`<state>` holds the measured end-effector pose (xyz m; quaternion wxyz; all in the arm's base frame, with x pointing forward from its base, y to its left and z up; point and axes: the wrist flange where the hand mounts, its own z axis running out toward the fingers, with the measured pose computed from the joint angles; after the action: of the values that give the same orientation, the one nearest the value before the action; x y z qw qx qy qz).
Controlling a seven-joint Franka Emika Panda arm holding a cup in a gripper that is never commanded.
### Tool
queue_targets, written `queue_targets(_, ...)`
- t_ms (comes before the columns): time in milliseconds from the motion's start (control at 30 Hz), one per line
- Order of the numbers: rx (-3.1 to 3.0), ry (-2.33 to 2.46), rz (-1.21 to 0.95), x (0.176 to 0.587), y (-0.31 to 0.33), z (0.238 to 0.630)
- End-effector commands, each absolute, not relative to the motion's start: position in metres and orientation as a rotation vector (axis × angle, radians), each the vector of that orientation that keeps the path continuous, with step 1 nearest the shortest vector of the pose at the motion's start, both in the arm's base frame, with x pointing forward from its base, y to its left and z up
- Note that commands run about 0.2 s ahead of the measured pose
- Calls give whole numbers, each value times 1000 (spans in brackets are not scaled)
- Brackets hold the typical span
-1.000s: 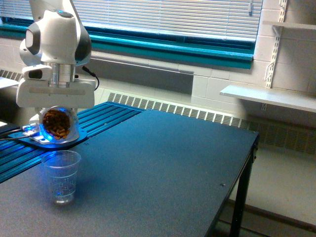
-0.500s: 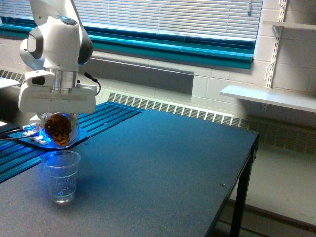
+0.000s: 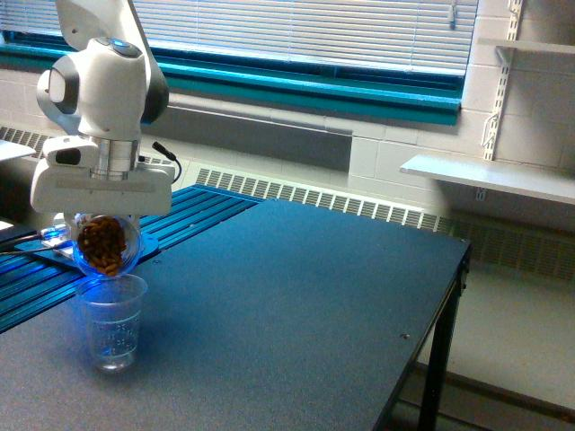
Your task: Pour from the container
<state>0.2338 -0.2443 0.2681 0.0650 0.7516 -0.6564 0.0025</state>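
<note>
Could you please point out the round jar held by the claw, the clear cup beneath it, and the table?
round jar (image 3: 105,244), exterior view, on its brown-filled body.
clear cup (image 3: 111,319), exterior view, on its side wall.
table (image 3: 296,305), exterior view, on a bare part of its dark top.

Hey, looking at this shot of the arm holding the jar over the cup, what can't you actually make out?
- Gripper fingers: exterior view, hidden behind the hand's white body and the container.
- Container's mouth: too blurred and glary to tell where it opens or whether it touches the cup rim.
- Brown contents: too small to identify.
- Cup's inside: blue glare hides whether anything has landed.
- Table: front cut off by the bottom edge.
</note>
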Motion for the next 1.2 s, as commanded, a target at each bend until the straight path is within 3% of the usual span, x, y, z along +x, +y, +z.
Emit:
queue_targets(33, 2267, -1980, 0, 240, -245, 265)
queue_targets(1200, 2294, -1954, -11, 273, -253, 263)
